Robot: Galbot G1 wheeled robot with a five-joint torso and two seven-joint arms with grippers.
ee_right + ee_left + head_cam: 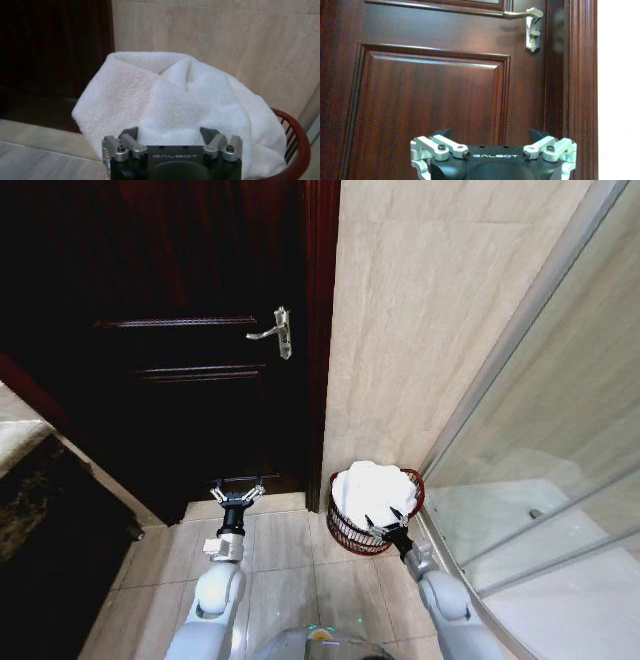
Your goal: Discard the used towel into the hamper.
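Note:
The hamper, a round reddish-brown wire basket, stands on the floor in the corner between the door frame and the tiled wall. The white towel lies bunched inside it and rises above the rim. My right gripper is open at the hamper's near rim, with nothing between its fingers. In the right wrist view the towel sits just beyond the open right gripper, with the hamper's rim at the side. My left gripper hangs open near the door's foot, empty, and faces the door as the left gripper in its wrist view.
A dark wooden door with a silver lever handle is shut ahead. A glass shower screen curves along the right. A dark cabinet stands at the left. Pale floor tiles lie between the arms.

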